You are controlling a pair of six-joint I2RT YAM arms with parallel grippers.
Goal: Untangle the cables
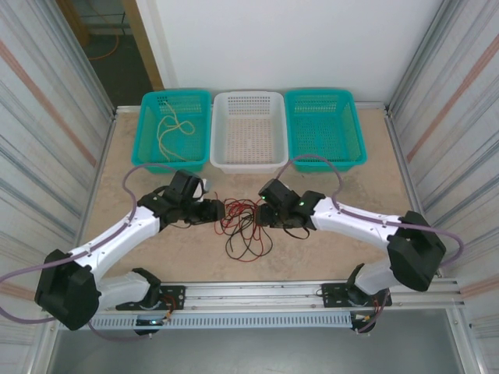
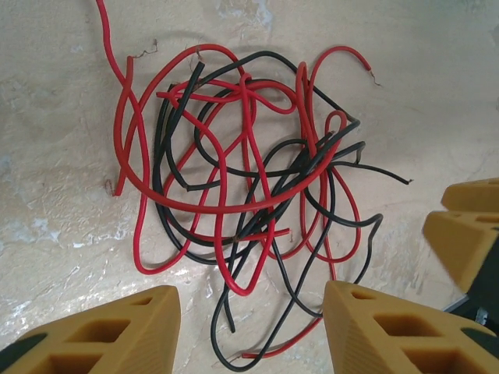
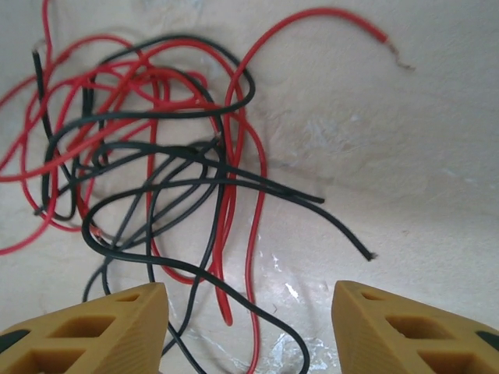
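Note:
A tangle of red and black cables (image 1: 242, 220) lies on the table between my two grippers. My left gripper (image 1: 219, 210) sits at its left edge and my right gripper (image 1: 263, 213) at its right edge. In the left wrist view the cables (image 2: 242, 175) spread ahead of the left gripper (image 2: 249, 300), which is open, with loose black and red ends lying between its yellow fingers (image 2: 109, 331). In the right wrist view the cables (image 3: 156, 171) reach between the open right gripper (image 3: 249, 290), untouched by its fingers (image 3: 413, 331). A yellow cable (image 1: 173, 129) lies in the left teal basket (image 1: 150, 101).
A white basket (image 1: 249, 100) and a second teal basket (image 1: 355, 136) stand beside the first along the back edge. Metal walls close in both sides. The right gripper's yellow fingers (image 2: 468, 234) show at the right edge of the left wrist view.

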